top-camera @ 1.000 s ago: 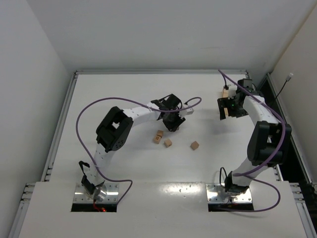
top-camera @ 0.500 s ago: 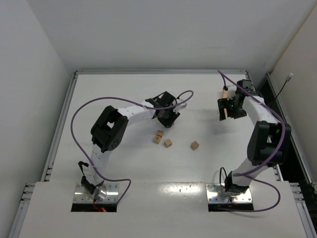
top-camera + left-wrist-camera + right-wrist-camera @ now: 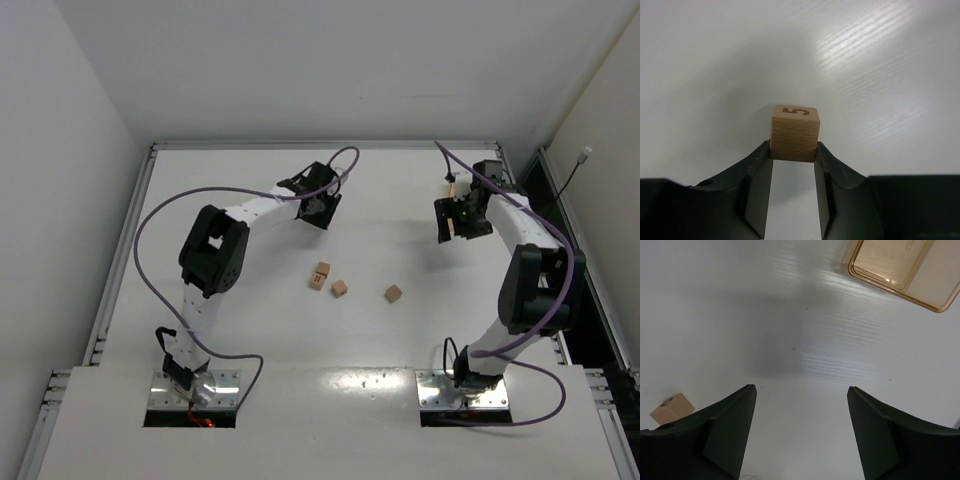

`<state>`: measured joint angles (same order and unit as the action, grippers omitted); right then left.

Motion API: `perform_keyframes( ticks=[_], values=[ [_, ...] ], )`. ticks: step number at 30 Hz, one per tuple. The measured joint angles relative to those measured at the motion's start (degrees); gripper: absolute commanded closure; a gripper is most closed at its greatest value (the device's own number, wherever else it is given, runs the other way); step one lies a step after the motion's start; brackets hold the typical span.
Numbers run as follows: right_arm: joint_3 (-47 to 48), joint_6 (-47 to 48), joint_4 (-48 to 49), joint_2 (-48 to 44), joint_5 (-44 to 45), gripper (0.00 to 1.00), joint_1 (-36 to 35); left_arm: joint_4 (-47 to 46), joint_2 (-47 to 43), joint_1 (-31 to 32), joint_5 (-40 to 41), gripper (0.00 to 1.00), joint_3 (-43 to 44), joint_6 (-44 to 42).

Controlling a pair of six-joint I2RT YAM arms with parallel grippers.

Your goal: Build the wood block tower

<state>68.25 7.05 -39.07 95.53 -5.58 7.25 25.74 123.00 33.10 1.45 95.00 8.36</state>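
**Left arm holds a numbered cube far out over the table; right arm waits with jaws apart**

The left arm point(image 3: 215, 250) rises from its base at the near edge, bends at the elbow and stretches out toward the far side. Its cable loops over it, and the left gripper point(image 3: 315, 205) sits left of centre, well beyond the loose blocks. The right arm point(image 3: 535, 280) stands folded high on its own side. The right gripper point(image 3: 450, 218) is turned inward near the far right of the table point(image 3: 400, 360).

From above, the left gripper covers whatever it carries, and only the left wrist view settles this. There the left gripper point(image 3: 793, 149) is clamped on a numbered cube point(image 3: 795, 131), one fingertip against each side face. The cube's top face reads "5". A soft shadow lies on the white surface around the cube, but whether the cube touches the table cannot be told.

The right wrist view shows the right gripper point(image 3: 800, 390) spread wide with nothing between its fingers — only bare table. It also shows an amber tray point(image 3: 905, 270) at the upper right and a tan block point(image 3: 672, 408) just beside the left finger. Which block this is cannot be told.

Only the overhead view shows four loose blocks point(image 3: 340, 288) near the middle of the table, between the two arms. They are a marked block point(image 3: 320, 276) on the left, a plain one just beside it, a third just right of these, and a fourth block point(image 3: 394, 293) further right, set apart. No stack stands anywhere in view.
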Motion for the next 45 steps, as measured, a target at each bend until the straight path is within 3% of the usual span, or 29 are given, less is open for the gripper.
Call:
perform_keyframes(
  ticks=[7,23,45],
  values=[
    [-1.38,-0.63,0.00,-0.46,0.04,0.29,-0.52,2.56,6.75,0.20,6.69,1.00,9.40,7.34],
    [-8.44,-1.22,0.55,-9.01,-0.33,0.28,-0.63,8.63,5.88,5.09,12.26,1.00,6.86,25.99],
    [-10.32,-2.03,0.72,-9.64,-1.09,0.28,-0.59,12.87,5.97,7.80,19.52,1.00,7.32,37.90]
  ],
)
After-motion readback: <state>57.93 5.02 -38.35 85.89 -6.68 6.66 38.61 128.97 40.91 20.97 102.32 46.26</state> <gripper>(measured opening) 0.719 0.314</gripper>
